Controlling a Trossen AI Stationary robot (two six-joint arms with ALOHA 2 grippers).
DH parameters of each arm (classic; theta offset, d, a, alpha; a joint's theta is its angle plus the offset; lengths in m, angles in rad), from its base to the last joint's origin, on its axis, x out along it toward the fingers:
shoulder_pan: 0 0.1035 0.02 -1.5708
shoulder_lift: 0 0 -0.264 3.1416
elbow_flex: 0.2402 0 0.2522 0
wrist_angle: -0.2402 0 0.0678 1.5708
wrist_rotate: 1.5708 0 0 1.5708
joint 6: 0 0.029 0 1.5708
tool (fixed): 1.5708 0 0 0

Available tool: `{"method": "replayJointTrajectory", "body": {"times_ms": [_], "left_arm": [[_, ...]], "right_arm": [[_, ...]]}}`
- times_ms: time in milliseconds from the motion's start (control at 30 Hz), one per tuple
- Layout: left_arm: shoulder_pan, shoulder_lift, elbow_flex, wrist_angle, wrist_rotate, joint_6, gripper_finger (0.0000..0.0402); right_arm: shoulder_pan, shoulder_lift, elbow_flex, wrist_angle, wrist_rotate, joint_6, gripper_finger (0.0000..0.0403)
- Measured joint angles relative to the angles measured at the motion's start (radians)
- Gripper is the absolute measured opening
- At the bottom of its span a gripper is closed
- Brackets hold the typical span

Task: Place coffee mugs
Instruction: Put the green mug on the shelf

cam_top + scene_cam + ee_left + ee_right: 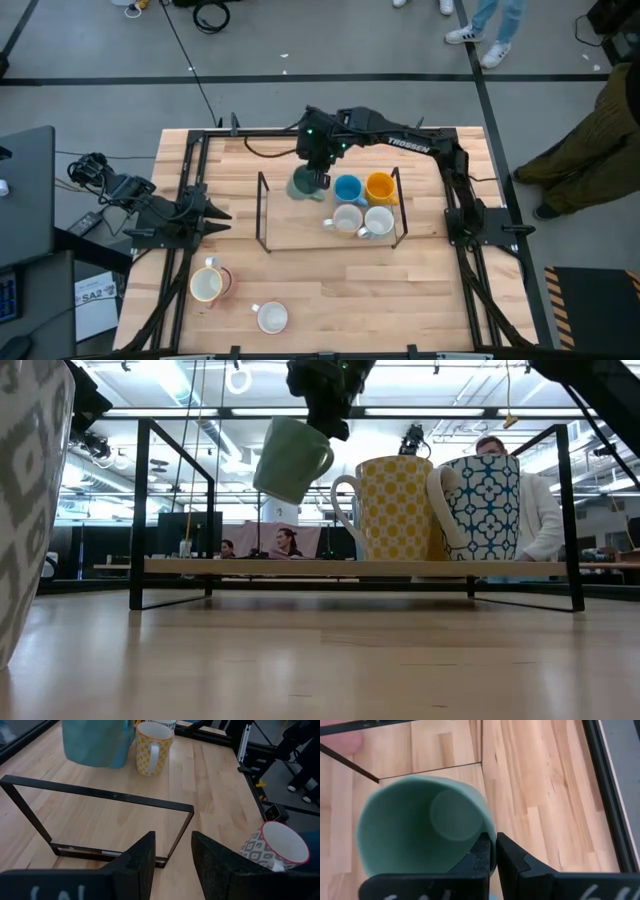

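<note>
green mug held over the rack, ready to go down

taking the black rack (262, 212) as landmark and going from left to right: the left gripper (215, 213) waits just outside the rack's left end, high over the table, its fingers (142, 862) apart and holding nothing. two mugs stand on the table in front of the rack on that side, a patterned mug with red rim (207, 283) and a white mug (272, 318).

the step in hand is, i judge, the carrying of the green mug (305, 184) to its place. the right arm reaches from the rack's right side across its far edge, and the right gripper (318, 172) hangs above the rack's middle. its fingers are pinched on the mug's wall, one inside and one outside, and the mug hangs tilted, clear of the shelf.

to the right, on the rack, stand the blue mug (347, 189), the yellow mug (380, 187) and two white mugs (362, 221).

the next move probably asks to lower the green mug beside the blue one, bring it upright, then let go.
</note>
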Motion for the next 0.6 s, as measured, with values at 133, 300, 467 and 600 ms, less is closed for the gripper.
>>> {"method": "replayJointTrajectory", "body": {"times_ms": [133, 300, 467, 600], "left_arm": [[0.0, 0.0, 0.0, 0.0, 0.0, 0.0, 0.0133], [0.0, 0.0, 0.0, 0.0, 0.0, 0.001, 0.0133], [0.0, 0.0, 0.0, 0.0, 0.0, 0.001, 0.0133], [0.0, 0.0, 0.0, 0.0, 0.0, 0.001, 0.0133]], "right_arm": [[-0.018, 0.0, -0.022, 0.004, -0.001, -0.025, 0.0018], [-0.029, 0.002, -0.105, -0.005, -0.008, -0.038, 0.0018], [-0.03, 0.002, -0.169, 0.007, -0.009, -0.051, 0.0018], [-0.029, 0.002, -0.208, 0.05, -0.009, -0.051, 0.0018]]}}
